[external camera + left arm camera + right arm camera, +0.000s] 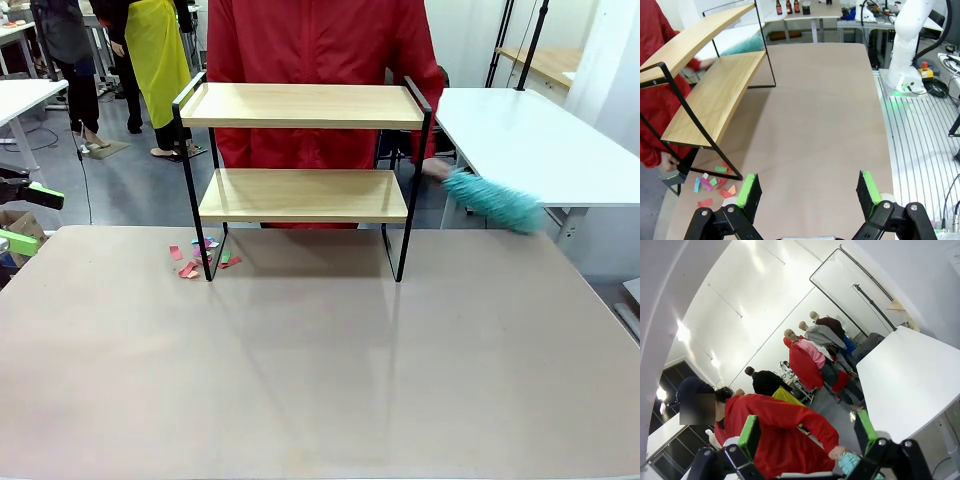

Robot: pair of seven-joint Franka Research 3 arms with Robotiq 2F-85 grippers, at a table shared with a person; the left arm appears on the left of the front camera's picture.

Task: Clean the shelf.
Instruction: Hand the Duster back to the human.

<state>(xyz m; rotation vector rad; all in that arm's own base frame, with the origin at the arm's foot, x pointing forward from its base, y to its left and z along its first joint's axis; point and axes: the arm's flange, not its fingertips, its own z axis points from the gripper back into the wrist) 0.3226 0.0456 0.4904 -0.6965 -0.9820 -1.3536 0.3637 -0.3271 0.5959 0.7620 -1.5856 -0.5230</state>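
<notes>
Front view: the beige bench takes up the whole lower part, its wide near half bare. At the middle of its far edge stands the shelf, upright on thin black legs, with two light wooden boards one above the other and raised black rails at each end. Both boards look bare from this side. Directly behind the shelf, past the far edge, stands a person in a red top. The person's hand is out beyond the shelf's right end and holds a fluffy teal duster, which hangs above the far right corner of the bench, apart from the shelf. By the shelf's left front leg, near the far edge, lies a small scatter of coloured paper scraps, pink, red, green and blue, resting on the bench surface.

Left wrist view: the left gripper hovers over the bench with its green-padded fingers spread wide and nothing between them; the shelf and the scraps lie off to one side of it.

Right wrist view: the right gripper points up and away from the bench toward the person and the room behind, fingers fully apart and holding nothing, with the duster's teal tip just between their bases
</notes>
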